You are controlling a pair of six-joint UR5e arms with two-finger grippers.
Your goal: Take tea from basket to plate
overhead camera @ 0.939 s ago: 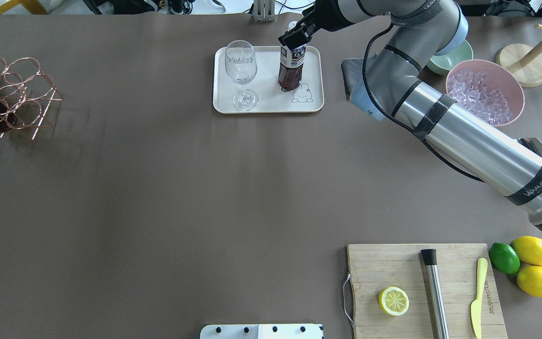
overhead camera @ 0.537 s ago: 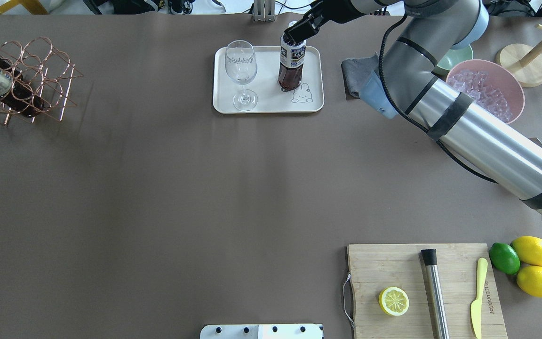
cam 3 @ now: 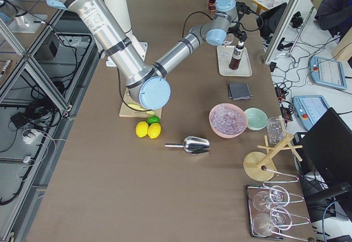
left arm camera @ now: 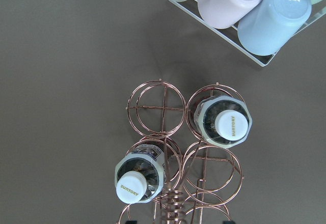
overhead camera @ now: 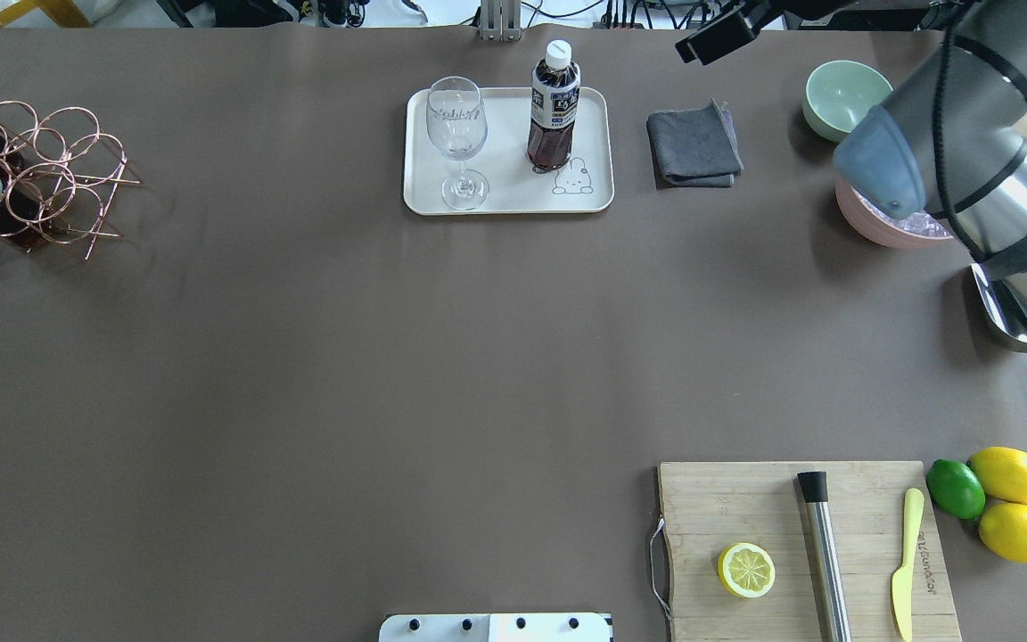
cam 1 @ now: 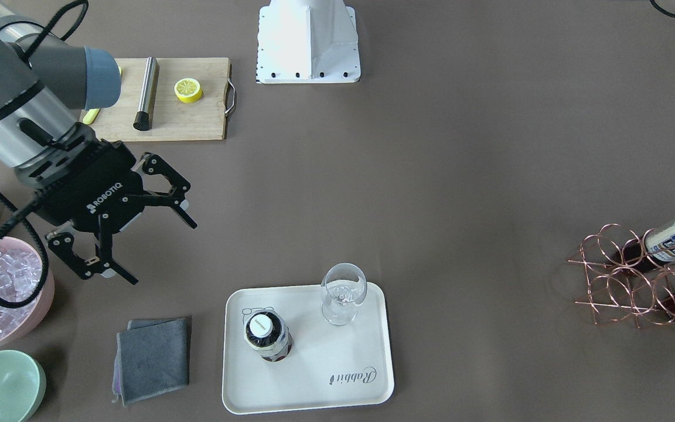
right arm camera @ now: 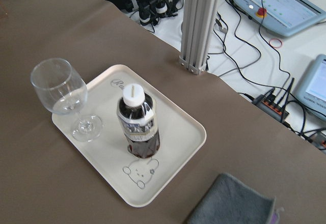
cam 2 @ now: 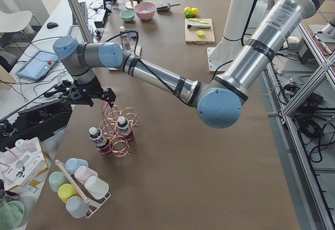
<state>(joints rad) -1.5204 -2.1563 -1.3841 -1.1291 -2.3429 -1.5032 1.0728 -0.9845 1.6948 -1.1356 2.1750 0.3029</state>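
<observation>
The right gripper [cam 1: 160, 253] hangs above the table [cam 1: 431, 176] with its jaws wide apart and nothing between them. It touches nothing. A grey cloth [cam 1: 153, 357] lies on the table just beyond it, and further to the robot's left is the plate [cam 1: 314, 381]. The tea [cam 1: 267, 336] stands upright on this plate, cap on, in the half nearer to this gripper and next to the bear drawing [right arm camera: 140, 172]. A glass [cam 1: 342, 293] stands apart from it on the other half. So the tea is well apart from the right gripper, off to the robot's left and a little farther from the base, and it stands free. From this I judge that the main work is done: one bottle is out of the basket [cam 1: 636, 287] and set on the plate. What is left, I think, is only for the arm to go to rest. The basket is far on the robot's left side, with two bottles [left arm camera: 226, 124] in its rings. The left gripper [cam 2: 91, 98] is above the basket, near the coiled handle [cam 2: 107, 107]. It shows only in the side view, but it is open and does not touch the handle.
</observation>
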